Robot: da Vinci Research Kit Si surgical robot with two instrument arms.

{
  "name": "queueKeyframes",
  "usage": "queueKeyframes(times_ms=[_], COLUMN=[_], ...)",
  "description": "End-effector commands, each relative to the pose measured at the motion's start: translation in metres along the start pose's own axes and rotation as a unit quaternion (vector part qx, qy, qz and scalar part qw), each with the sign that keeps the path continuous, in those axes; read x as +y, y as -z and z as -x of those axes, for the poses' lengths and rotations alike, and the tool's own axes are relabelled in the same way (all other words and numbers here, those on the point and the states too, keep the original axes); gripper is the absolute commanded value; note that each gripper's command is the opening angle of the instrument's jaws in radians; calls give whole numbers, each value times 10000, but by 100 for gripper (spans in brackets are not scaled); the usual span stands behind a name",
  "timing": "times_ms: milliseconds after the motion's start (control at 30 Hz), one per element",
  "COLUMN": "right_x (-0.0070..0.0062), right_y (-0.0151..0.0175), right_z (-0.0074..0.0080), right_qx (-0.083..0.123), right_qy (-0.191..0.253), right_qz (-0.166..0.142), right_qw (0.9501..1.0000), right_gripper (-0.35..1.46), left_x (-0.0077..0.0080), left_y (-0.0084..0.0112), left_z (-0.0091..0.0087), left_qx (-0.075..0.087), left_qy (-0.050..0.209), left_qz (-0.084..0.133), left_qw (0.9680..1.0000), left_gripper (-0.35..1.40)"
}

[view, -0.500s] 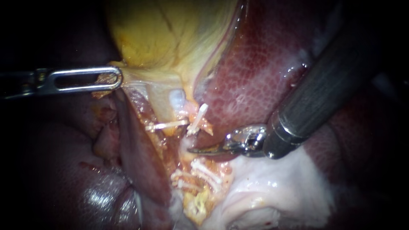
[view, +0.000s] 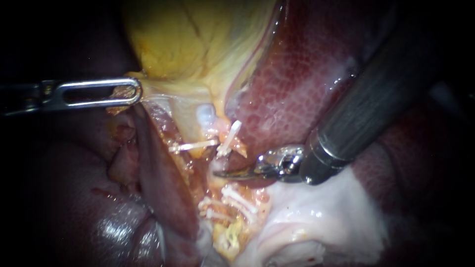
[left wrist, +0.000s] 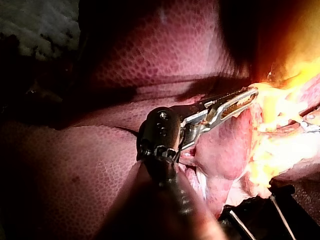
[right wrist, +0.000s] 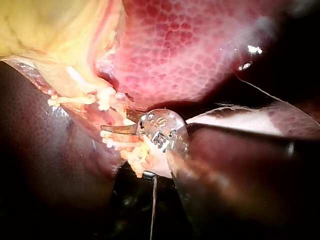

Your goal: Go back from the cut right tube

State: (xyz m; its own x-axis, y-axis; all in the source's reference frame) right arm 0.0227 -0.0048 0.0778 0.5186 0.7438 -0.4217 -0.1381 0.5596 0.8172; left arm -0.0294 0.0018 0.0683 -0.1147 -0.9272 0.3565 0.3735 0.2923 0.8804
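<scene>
My right instrument (view: 221,174) comes in from the upper right. Its curved blades lie together, pointing left into the gap where the right tube is cut. White clips sit on the tube's upper stump (view: 230,137) and several on the lower stump (view: 238,197). Another clip (view: 193,145) crosses the left tube. In the right wrist view the blades (right wrist: 116,130) lie just beside the clipped stumps (right wrist: 112,144). My left instrument (view: 129,91) has slotted jaws shut on the yellow gallbladder neck (view: 148,89), holding it to the left. The left wrist view shows these jaws (left wrist: 239,99) on that tissue.
The yellow gallbladder (view: 198,39) fills the upper middle. Dark red liver (view: 307,84) lies behind the right shaft, another lobe (view: 74,198) at lower left. Pale white tissue (view: 321,217) lies below the right instrument's wrist.
My right instrument has shifted slightly to the left along the tissue, blades still together. The left instrument and its hold have not moved.
</scene>
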Motion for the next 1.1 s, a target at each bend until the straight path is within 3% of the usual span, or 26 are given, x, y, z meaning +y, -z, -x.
queueKeyframes(times_ms=[33, 200, 367, 600, 867, 1100], right_x=[-2, -6, -6, -10, -25, -44], right_y=[-1, -2, 4, 59, 136, 164], right_z=[-1, 0, 4, 16, -35, -55], right_qx=[-5, -5, 14, 160, 395, 466], right_qy=[13, 45, 233, 822, 1501, 1848], right_qz=[1, -4, -1, 142, 590, 1000], right_qw=[10000, 10000, 9997, 9964, 9861, 9766], right_gripper=[108, 109, 133, 143, 143, 143], left_x=[0, 0, 0, 1, 1, 2], left_y=[0, 0, 0, 1, -1, -14], left_z=[0, 0, 0, -1, -4, -17], left_qx=[0, 0, 0, 1, -8, -40], left_qy=[1, 1, 0, -2, -11, -45], left_qz=[4, 4, 3, 2, 12, 42], left_qw=[10000, 10000, 10000, 10000, 10000, 10000], left_gripper=[-35, -35, -35, -35, -35, -35])
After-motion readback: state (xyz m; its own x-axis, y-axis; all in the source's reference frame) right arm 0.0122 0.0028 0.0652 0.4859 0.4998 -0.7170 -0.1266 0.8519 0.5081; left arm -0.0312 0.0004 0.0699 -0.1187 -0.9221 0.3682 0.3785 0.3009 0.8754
